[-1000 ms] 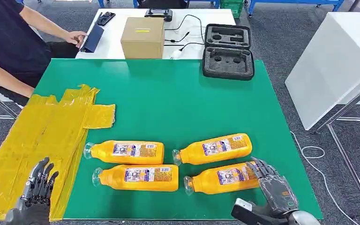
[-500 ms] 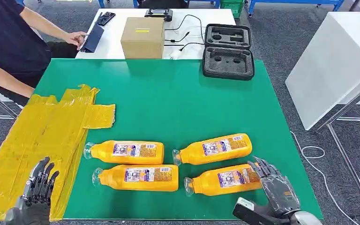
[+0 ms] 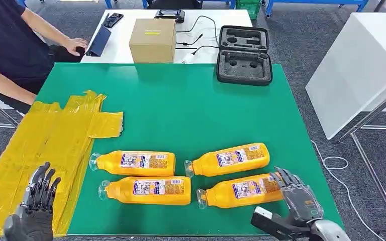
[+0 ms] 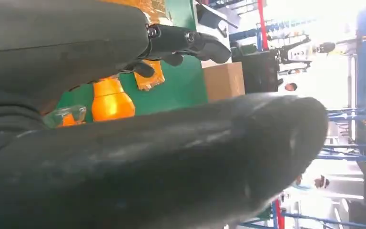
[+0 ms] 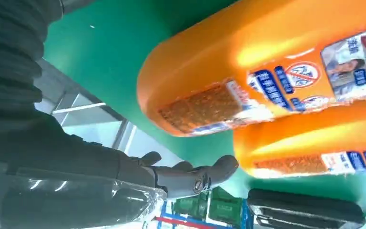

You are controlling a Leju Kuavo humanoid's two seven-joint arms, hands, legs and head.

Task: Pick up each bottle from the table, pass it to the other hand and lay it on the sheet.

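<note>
Orange plastic is what the right hand [image 3: 295,197] must close on: four bottles lie on their sides on the green desk [image 3: 191,110], and the near-right bottle [image 3: 240,191] lies with its base end just under the hand's spread fingers, cap pointing toward the middle of the desk. The hand holds nothing, fingers apart, over that base end; whether they already touch the plastic I cannot tell. To do this pick well, the fingers should wrap across the body rather than its rounded tip, since a smooth round bottle probably rolls or slips out of a shallow hold. The far-right bottle [image 3: 227,159] lies close beside it, so the closing fingers should stay clear of it. Grasping toward the base end would leave the neck half free for the left hand [image 3: 36,206], which waits with fingers apart and holding nothing over the yellow sheet [image 3: 40,145], none of the bottles on it yet.
</note>
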